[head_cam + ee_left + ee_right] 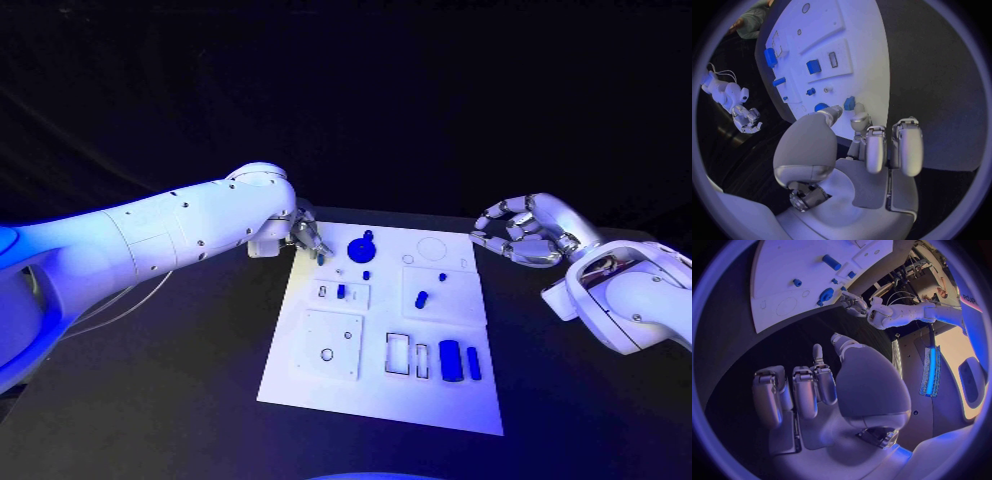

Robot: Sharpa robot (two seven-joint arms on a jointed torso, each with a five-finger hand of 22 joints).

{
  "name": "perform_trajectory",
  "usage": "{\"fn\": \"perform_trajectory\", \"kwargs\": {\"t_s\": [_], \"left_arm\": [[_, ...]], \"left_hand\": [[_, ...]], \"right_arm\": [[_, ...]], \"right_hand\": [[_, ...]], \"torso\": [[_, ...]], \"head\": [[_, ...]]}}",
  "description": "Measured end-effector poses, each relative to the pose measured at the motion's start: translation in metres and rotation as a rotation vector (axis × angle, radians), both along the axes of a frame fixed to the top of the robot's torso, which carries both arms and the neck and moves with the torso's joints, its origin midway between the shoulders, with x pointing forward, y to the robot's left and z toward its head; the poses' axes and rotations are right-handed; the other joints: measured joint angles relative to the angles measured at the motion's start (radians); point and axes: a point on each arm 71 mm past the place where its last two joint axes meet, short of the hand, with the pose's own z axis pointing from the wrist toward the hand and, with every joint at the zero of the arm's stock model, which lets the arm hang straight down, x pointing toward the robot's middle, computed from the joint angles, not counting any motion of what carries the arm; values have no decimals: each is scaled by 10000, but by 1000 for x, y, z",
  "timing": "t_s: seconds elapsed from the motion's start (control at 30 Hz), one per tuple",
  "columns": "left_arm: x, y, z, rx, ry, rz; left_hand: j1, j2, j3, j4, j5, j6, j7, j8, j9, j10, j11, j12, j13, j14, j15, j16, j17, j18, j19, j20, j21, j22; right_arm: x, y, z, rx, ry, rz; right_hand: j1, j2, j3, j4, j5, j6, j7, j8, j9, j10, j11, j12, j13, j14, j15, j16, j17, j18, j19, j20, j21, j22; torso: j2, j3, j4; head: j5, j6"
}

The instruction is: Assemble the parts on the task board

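The white task board [378, 395] lies mid-table with several blue parts on it: a round knob [362, 248], a peg [421, 298] and two long pieces [450, 360] near the front right. My left hand [307, 240] hovers at the board's far left corner. In the left wrist view its thumb and one fingertip [859, 120] stand just short of a small blue piece [849, 103] beside the knob [821, 106], gripping nothing. My right hand [526, 232] hangs off the board's far right corner, fingers curled in and holding nothing. The right wrist view shows the board [786, 270] beyond this hand [807, 390].
The black table [159, 400] stretches to the left and front of the board. Cables [130, 295] trail under my left arm. A raised white plate [333, 345] sits on the board's near left part.
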Motion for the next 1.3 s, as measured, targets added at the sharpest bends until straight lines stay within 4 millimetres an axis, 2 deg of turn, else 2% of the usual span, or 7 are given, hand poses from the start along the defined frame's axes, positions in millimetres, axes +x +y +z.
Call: {"fn": "perform_trajectory", "kwargs": {"t_s": [0.27,0.5,0.57,0.67,0.83,1.1,1.3], "left_arm": [[0,0,0,-18,13,-7],[0,0,0,-71,41,11],[-1,0,0,-106,57,14],[-1,0,0,-154,79,23],[-1,0,0,-231,119,45],[-3,2,0,-462,188,73],[-13,7,4,-1006,216,107]], "left_hand": [[87,9,0,0,0,0,0,0,-1,0,0,2,27,0,0,0,0,0,0,0,42,0],[1264,428,460,-186,0,36,-36,-4,-117,19,-19,51,-44,0,0,0,6,0,0,0,42,0],[1632,482,763,-314,4,27,-36,-18,-174,19,-19,51,-72,0,0,0,8,0,0,0,41,0],[2003,446,1328,-590,20,-49,-24,-97,-223,17,-18,51,-104,0,0,0,8,0,0,0,78,0],[2306,450,1599,-401,18,-111,41,-117,-223,70,37,51,-123,0,0,0,8,0,0,0,78,0],[2317,449,1762,-242,4,-145,75,46,-214,128,52,98,-123,0,0,0,7,0,0,-1,113,0],[2317,449,1835,-177,-3,-157,88,88,-212,217,35,167,-59,0,0,0,6,-1,0,0,112,0]], "right_arm": [[0,0,0,1,-1,3],[0,0,0,1,-2,2],[0,0,0,2,-3,2],[0,0,0,2,-5,-1],[0,0,0,5,-13,-8],[0,-1,0,11,-36,-25],[0,-3,0,11,-64,-72]], "right_hand": [[0,0,0,0,0,0,0,0,6,0,0,0,-1,0,0,0,-1,1,0,0,0,-1],[0,0,0,0,0,0,0,0,6,0,0,0,-2,0,0,0,-2,1,0,0,0,-2],[0,0,0,0,0,0,0,0,6,0,0,0,-2,0,0,0,-2,0,0,0,0,-2],[0,0,0,0,0,0,0,0,5,0,0,0,-2,0,0,0,-3,1,0,0,0,-3],[0,0,0,0,0,0,0,0,5,0,0,0,-3,0,0,0,-3,1,0,0,0,-4],[0,0,0,0,0,0,0,0,14,0,0,0,-3,0,0,0,-4,0,0,0,0,-4],[0,0,0,0,0,0,1,0,14,0,0,0,-3,0,0,0,-4,1,0,0,0,-5]], "torso": [[4,0,-1],[6,5,-5],[6,5,-4],[6,5,-3],[6,5,-4],[5,4,-1],[-7,5,26]], "head": [[12,2],[30,-21],[31,-26],[32,-35],[35,-45],[37,-53],[56,-37]]}}
